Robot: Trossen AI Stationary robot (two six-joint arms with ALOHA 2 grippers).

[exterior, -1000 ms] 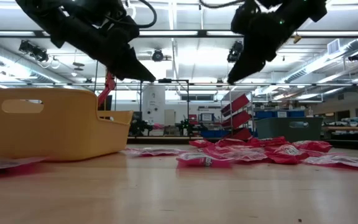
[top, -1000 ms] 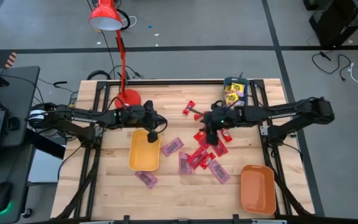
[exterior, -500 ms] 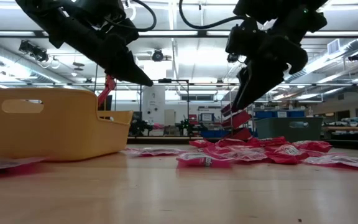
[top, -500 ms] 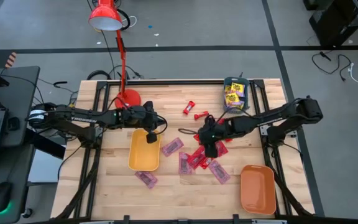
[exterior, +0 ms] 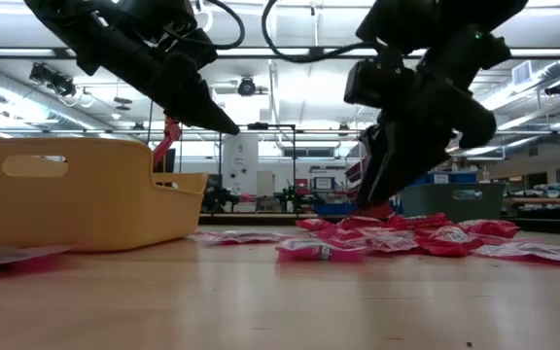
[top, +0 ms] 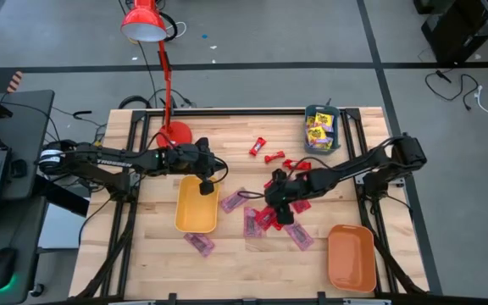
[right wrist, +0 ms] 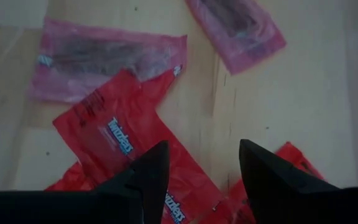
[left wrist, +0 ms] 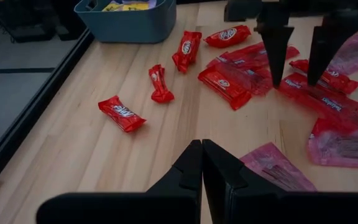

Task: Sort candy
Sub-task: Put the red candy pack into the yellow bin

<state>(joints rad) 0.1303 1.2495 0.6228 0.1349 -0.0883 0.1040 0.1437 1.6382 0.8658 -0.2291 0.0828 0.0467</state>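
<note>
The candy lies loose on the wooden table: a pile of red packets (top: 295,188) at the middle, pinkish packets (top: 235,200) around it, and small red sweets (top: 261,146) farther back. My right gripper (top: 280,206) stands open, pointing steeply down, just above a red packet (right wrist: 114,140) at the pile's near-left side. I cannot tell whether its fingertips (left wrist: 277,78) touch the packet. My left gripper (top: 213,180) is shut with nothing in it and hangs over the far end of the yellow tray (top: 195,212).
A teal tray (top: 320,127) with yellow packets stands at the far right. An orange tray (top: 351,257) sits at the near right corner. A red desk lamp (top: 173,131) stands at the back left. Pinkish packets (top: 200,243) also lie near the front.
My right gripper has come down and toward the table's near edge and a little left, from above the pile's far side to just over its near-left packets, tipping steeper. Its fingers stay open. The candy has kept its place.
</note>
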